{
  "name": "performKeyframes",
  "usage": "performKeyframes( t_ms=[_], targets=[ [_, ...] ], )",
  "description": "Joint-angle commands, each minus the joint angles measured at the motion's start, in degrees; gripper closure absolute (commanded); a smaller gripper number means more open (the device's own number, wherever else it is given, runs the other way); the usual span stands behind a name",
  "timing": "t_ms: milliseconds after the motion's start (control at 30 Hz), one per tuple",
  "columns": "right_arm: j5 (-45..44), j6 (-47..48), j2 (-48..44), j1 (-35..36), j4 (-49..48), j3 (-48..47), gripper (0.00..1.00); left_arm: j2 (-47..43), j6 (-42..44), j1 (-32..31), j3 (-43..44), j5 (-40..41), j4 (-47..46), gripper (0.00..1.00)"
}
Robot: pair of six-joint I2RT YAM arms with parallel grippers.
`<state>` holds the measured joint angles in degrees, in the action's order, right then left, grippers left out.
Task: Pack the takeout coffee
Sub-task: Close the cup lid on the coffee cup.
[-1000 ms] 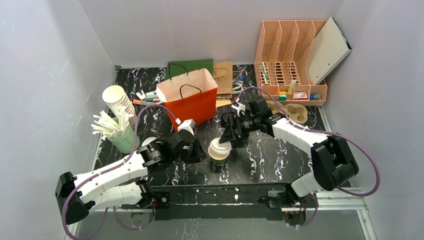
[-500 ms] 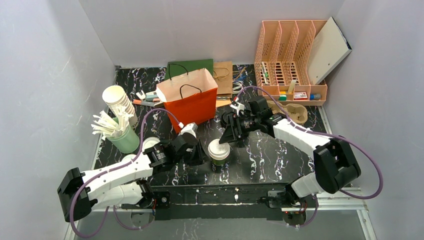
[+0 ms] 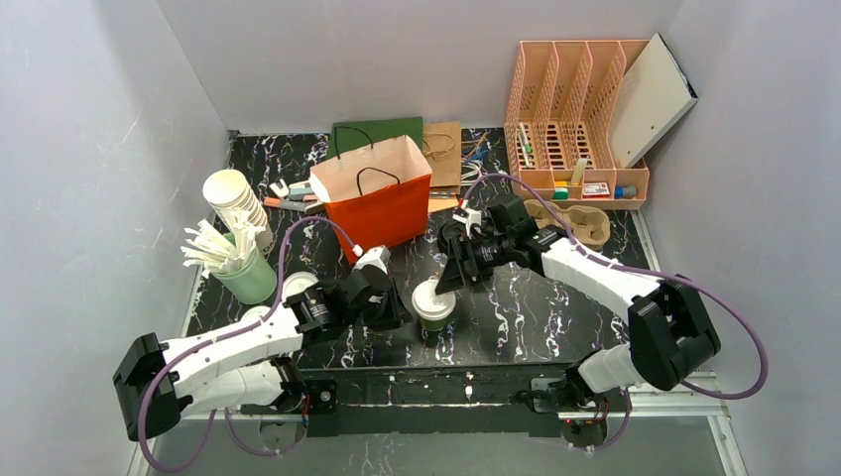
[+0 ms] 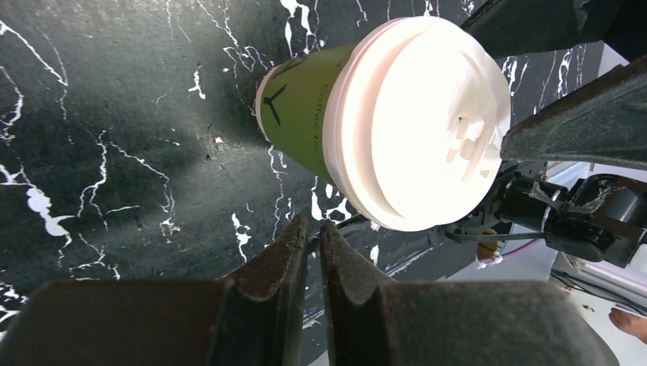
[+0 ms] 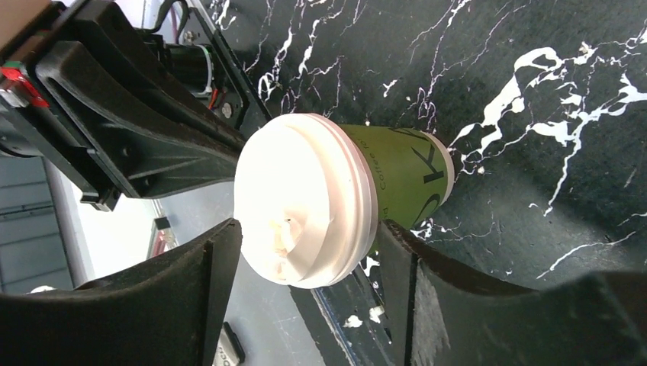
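Observation:
The takeout coffee is a green paper cup with a white lid, standing on the black marble table near the front. The right wrist view shows the cup from above. My right gripper is open, with one finger on each side of the lid and close to its rim. My left gripper is just left of the cup, low over the table, its jaws pressed almost together with nothing between them. An open red paper bag stands behind the cup.
At the left are a leaning stack of white cups and a pale green cup of wooden sticks. A peach desk organiser and a cardboard cup carrier sit at the back right. Flat paper bags lie behind the red bag.
My right gripper has come down around the cup's lid and its fingers have narrowed. The left gripper has stayed in about the same place.

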<state>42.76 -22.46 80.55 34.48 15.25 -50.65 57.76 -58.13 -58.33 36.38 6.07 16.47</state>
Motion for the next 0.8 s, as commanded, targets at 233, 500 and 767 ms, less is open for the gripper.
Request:
performKeyframes(
  t_ms=[233,500,767],
  targets=[
    [-5.86,1.63,-3.39,0.42,3.62,-4.37,0.19,-4.74,3.15,0.3,5.48,5.38,7.87,0.89],
    [-9.25,1.56,-6.05,0.42,5.53,-4.66,0.1,-8.63,4.31,6.0,4.38,1.51,3.28,0.7],
    [-15.38,-1.65,-11.82,0.47,6.71,-2.96,0.16,-7.05,5.55,12.19,2.58,-5.72,-3.71,0.63]
  ],
)
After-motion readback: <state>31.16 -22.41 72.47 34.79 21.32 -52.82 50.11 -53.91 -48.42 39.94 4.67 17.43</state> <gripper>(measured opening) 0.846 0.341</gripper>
